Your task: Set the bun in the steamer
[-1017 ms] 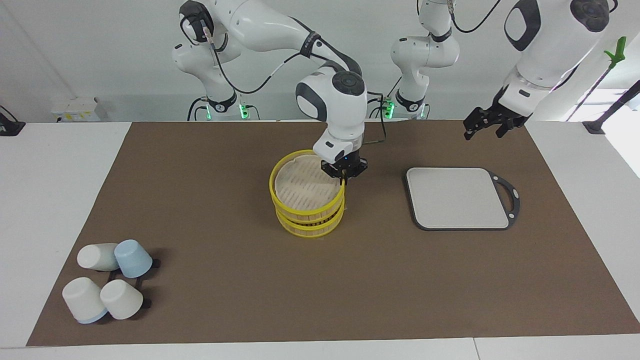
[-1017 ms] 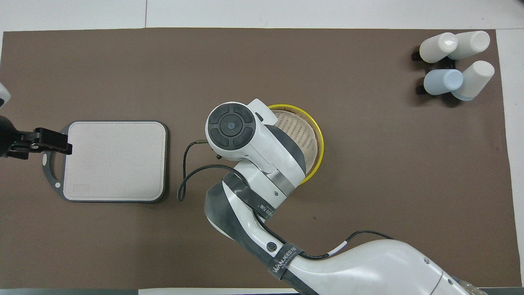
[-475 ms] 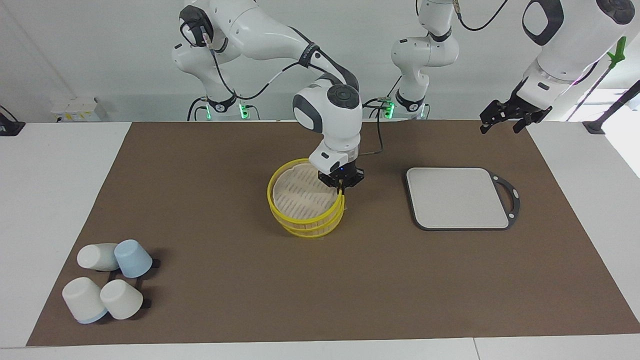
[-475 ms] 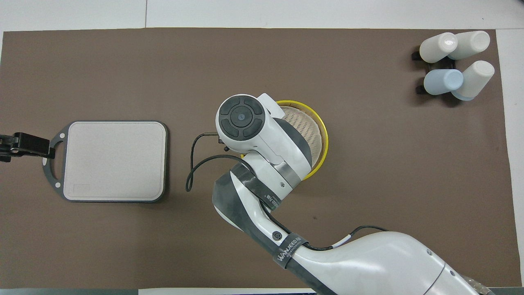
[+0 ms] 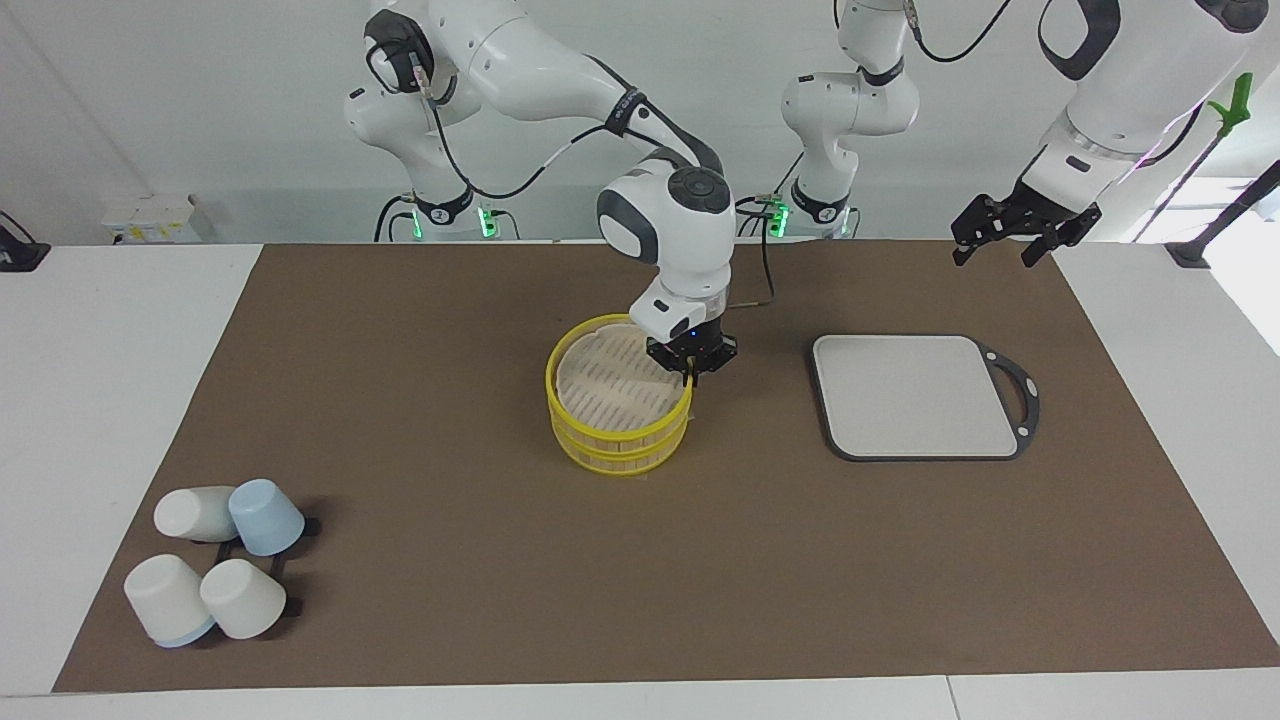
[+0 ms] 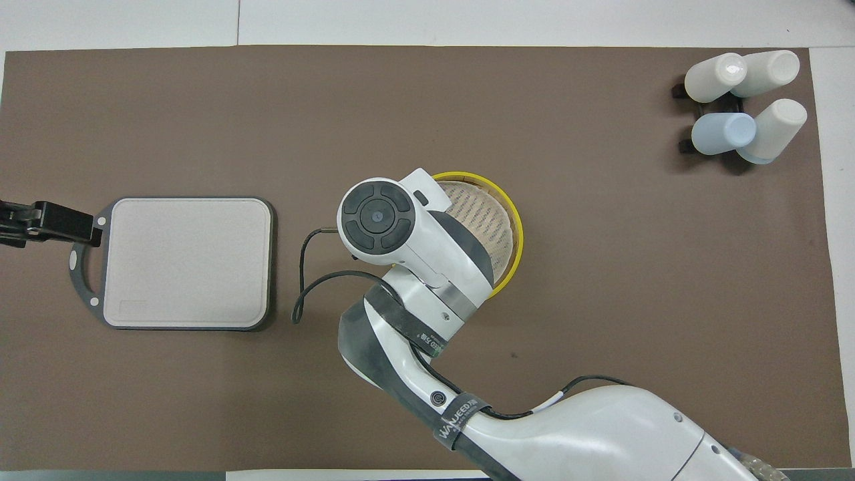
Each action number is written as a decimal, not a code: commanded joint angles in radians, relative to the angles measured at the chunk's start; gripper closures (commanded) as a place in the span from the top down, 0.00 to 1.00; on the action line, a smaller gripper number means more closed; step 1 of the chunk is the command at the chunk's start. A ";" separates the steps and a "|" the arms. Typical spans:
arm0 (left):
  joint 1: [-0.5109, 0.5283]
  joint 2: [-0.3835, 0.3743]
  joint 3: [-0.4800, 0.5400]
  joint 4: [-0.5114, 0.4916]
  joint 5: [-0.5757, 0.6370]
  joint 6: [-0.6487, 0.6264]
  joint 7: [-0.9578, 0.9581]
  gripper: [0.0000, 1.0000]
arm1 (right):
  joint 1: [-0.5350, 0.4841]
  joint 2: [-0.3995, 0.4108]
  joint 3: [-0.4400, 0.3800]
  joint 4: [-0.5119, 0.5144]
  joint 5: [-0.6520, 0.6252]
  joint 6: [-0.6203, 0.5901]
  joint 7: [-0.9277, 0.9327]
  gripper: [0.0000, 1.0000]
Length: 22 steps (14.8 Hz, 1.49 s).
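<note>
Starting at the robots' edge of the desk (image 5: 100,400): the left hand (image 5: 992,256) hangs up in the air over the corner at the left arm's end. Its fingers look spread and it has nothing in them. My read is that it's just parked there, waiting, so it doesn't get in the other arm's way.

Next out, about mid-desk on the brown mat (image 5: 450,300), is the steamer (image 5: 612,428). The right arm reaches down to it, and the right hand (image 5: 689,374) sits right on the rim on the side toward the left arm's end. The fingers look pinched onto the yellow rim, one inside and one outside. Grabbing the thin rim makes sense, since it's the only part narrow enough for a two-finger grip. The top ring looks square on the tier under it, so I'd guess it's resting there rather than being held up.

I can't find the bun anywhere. The slatted floor that shows is bare, though the arm hides a good part of the basket from above.

Level with the steamer, toward the left arm's end, the grey cutting board (image 5: 915,395) lies flat with nothing on it.

Farthest out, in the corner at the right arm's end, the white and blue cups (image 5: 265,517) huddle on a small black rack, well apart from the action.
</note>
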 commanded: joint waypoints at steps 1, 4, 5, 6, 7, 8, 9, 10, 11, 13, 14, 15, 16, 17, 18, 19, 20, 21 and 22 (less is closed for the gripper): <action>-0.015 0.030 0.015 0.047 0.007 -0.036 0.001 1.00 | -0.006 -0.008 0.011 -0.057 0.009 0.077 0.031 0.09; -0.009 0.027 0.012 0.055 0.013 -0.038 0.003 1.00 | -0.014 -0.012 0.010 -0.038 0.010 0.052 0.031 0.80; -0.007 0.027 0.012 0.055 0.014 -0.038 0.003 1.00 | -0.014 -0.014 0.010 -0.012 0.004 0.022 0.031 1.00; -0.009 0.027 0.012 0.055 0.016 -0.037 0.003 1.00 | -0.015 -0.014 0.010 0.030 0.003 -0.021 0.029 1.00; -0.009 0.027 0.012 0.055 0.016 -0.038 0.004 1.00 | -0.023 -0.017 0.007 0.064 0.004 -0.073 0.026 1.00; -0.010 0.027 0.012 0.053 0.016 -0.038 0.004 1.00 | -0.047 -0.034 0.007 0.094 0.003 -0.122 0.014 1.00; -0.013 0.027 0.012 0.055 0.017 -0.038 0.004 1.00 | -0.081 -0.064 0.008 0.102 0.003 -0.162 -0.014 1.00; -0.016 0.027 0.013 0.055 0.016 -0.038 0.004 1.00 | -0.124 -0.119 0.010 0.099 0.016 -0.210 -0.058 1.00; -0.016 0.027 0.012 0.053 0.016 -0.038 0.003 1.00 | -0.164 -0.168 0.011 0.098 0.018 -0.280 -0.092 1.00; -0.016 0.024 0.012 0.050 0.016 -0.035 0.003 1.00 | -0.265 -0.250 0.015 0.088 0.022 -0.409 -0.152 1.00; -0.013 0.022 0.012 0.050 0.016 -0.035 0.001 1.00 | -0.288 -0.291 0.012 0.076 0.027 -0.478 -0.192 1.00; -0.013 0.022 0.012 0.050 0.016 -0.032 0.001 1.00 | -0.310 -0.331 0.011 0.061 0.029 -0.541 -0.254 1.00; -0.013 0.023 0.012 0.050 0.016 -0.029 0.001 1.00 | -0.349 -0.372 0.011 0.044 0.029 -0.604 -0.334 1.00; -0.013 0.024 0.012 0.050 0.016 -0.029 0.001 1.00 | -0.385 -0.409 0.011 0.029 0.035 -0.632 -0.385 1.00; -0.013 0.024 0.012 0.050 0.016 -0.030 0.001 1.00 | -0.415 -0.448 0.011 0.001 0.050 -0.637 -0.417 1.00; -0.013 0.022 0.012 0.049 0.016 -0.030 0.001 1.00 | -0.420 -0.504 0.007 -0.049 0.076 -0.635 -0.457 1.00; -0.012 0.022 0.012 0.049 0.016 -0.032 0.001 1.00 | -0.420 -0.534 -0.001 -0.086 0.082 -0.629 -0.476 1.00; -0.012 0.022 0.012 0.049 0.016 -0.032 0.001 1.00 | -0.413 -0.552 -0.046 -0.123 0.101 -0.614 -0.500 1.00; -0.012 0.020 0.012 0.049 0.016 -0.030 0.001 1.00 | -0.385 -0.558 -0.127 -0.146 0.154 -0.586 -0.567 1.00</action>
